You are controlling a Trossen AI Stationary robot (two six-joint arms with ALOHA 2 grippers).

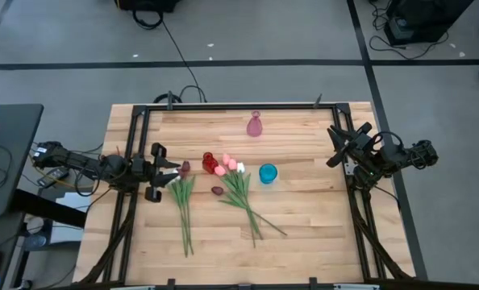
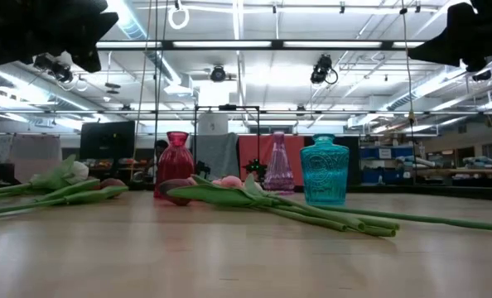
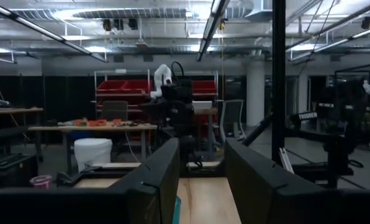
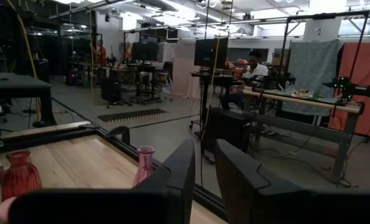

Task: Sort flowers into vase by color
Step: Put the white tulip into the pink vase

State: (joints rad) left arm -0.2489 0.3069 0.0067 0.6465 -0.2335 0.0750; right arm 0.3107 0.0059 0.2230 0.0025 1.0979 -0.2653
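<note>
Two bunches of tulips lie flat on the wooden table. The left bunch [image 1: 183, 205] has a maroon head next to my left gripper [image 1: 173, 171], which hovers open just left of it. The middle bunch [image 1: 241, 193] has pink and white heads beside the red vase [image 1: 209, 161]. One maroon head [image 1: 217, 191] lies between the bunches. A teal vase [image 1: 268, 173] and a pink vase [image 1: 255, 125] stand upright. My right gripper [image 1: 334, 149] waits open at the table's right edge. In the low view, both bunches [image 2: 55, 189] [image 2: 271, 203] rest on their stems and leaves.
A black metal frame [image 1: 223, 107] runs along the table's far, left and right edges. Bare wood stretches in front of the stems toward the near edge [image 1: 304, 250]. The red vase [image 4: 17, 174] and the pink vase [image 4: 144, 165] show in the right wrist view.
</note>
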